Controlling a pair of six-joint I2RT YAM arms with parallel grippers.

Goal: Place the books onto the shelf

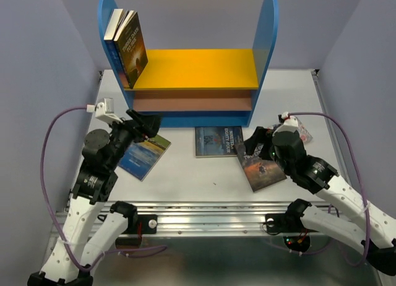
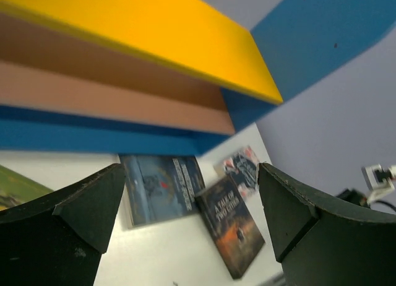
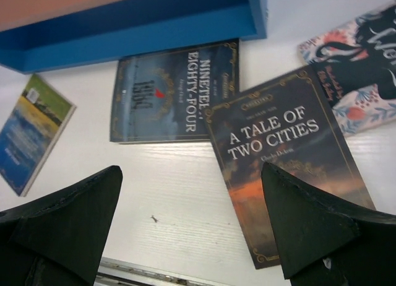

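Top view: two dark paperbacks (image 1: pixel 131 47) are leaned on the yellow board (image 1: pixel 198 66) of the blue-sided wooden shelf (image 1: pixel 267 38); four others lie flat on the white table (image 1: pixel 198 181). Left wrist: left gripper (image 2: pixel 192 193) fully open, empty; the shelf front may be struck. Right wrist: right gripper (image 3: pixel 192 199) wide open, empty, over the brown Tale of Two Cities paperback (image 3: pixel 291 168); its thin flat cover may be missed.

The shelf (image 1: pixel 267 32) has blue sides, a yellow top board, a brown board below and a blue base. The table (image 1: pixel 192 181) is white. The left book (image 1: pixel 145 155) is blue, green and yellow. The middle book (image 3: pixel 173 94) is dark blue with pale letters. The right book (image 3: pixel 284 156) is dark brown with an orange glow. The far right book (image 3: pixel 359 69) is pink, flowery and black.
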